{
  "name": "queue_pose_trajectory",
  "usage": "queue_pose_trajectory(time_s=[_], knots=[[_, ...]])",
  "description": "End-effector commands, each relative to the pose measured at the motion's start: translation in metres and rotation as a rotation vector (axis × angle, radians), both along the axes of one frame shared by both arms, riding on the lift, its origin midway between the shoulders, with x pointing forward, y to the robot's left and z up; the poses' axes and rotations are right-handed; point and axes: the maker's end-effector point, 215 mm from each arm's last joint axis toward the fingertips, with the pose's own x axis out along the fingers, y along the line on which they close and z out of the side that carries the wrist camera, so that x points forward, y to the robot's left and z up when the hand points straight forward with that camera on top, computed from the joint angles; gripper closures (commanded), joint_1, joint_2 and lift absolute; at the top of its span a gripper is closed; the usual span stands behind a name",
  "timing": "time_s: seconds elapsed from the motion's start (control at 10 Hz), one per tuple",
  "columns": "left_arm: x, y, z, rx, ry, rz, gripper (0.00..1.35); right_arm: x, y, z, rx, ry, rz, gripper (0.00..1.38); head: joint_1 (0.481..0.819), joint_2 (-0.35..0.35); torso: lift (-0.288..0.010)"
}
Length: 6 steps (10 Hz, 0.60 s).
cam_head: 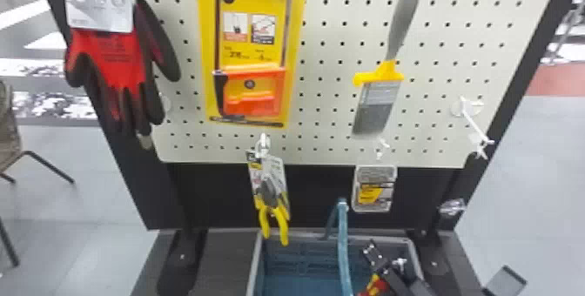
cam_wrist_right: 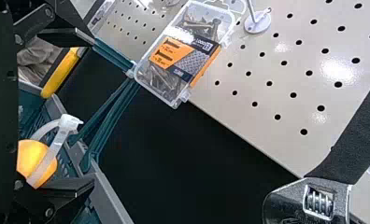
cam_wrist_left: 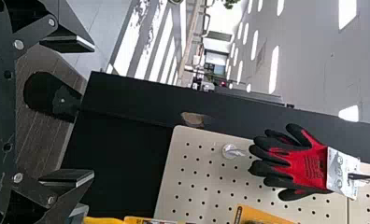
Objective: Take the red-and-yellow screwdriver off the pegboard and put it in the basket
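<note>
One red-and-yellow screwdriver (cam_head: pixel 374 284) is off the pegboard (cam_head: pixel 335 34), low over the right part of the one blue-green basket (cam_head: pixel 257 269). It lies between the two fingers of the right gripper (cam_head: pixel 437 267), which stand wide apart; in the right wrist view its yellow rounded end, with one pale tie around it, sits much closer to one finger than to the other. Whether it touches that finger, I cannot tell. The left gripper (cam_wrist_left: pixel 75 111) has its two fingers spread, with nothing between them, near the pegboard's left side.

Five items hang on the pegboard in the head view: one carded bundle of red-and-black gloves (cam_head: pixel 117 60), one packaged hacksaw (cam_head: pixel 250 55), one paintbrush (cam_head: pixel 378 103), one pair of yellow-handled pliers (cam_head: pixel 272 212) and one clear box of screws (cam_head: pixel 374 190). One bare white hook (cam_head: pixel 465 108) sticks out at the pegboard's right. The right wrist view also has one adjustable wrench (cam_wrist_right: pixel 309 200), near the pegboard's edge.
</note>
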Motion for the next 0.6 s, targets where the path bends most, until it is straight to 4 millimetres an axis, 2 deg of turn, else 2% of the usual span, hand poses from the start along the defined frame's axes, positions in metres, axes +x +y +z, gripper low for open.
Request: queue_pose_trajectory(time_s=[0.0, 0.5], knots=[[0.0003, -0.0001, 0.0003, 0.0, -0.001, 0.0, 0.33, 0.0001, 0.0001, 0.0002, 0.0, 0.0, 0.0, 0.23, 0.549, 0.0, -0.1], [0.0004, 0.0009, 0.0002, 0.0, -0.001, 0.002, 0.33, 0.0003, -0.0002, -0.0006, 0.0, 0.0, -0.003, 0.23, 0.549, 0.0, -0.1]])
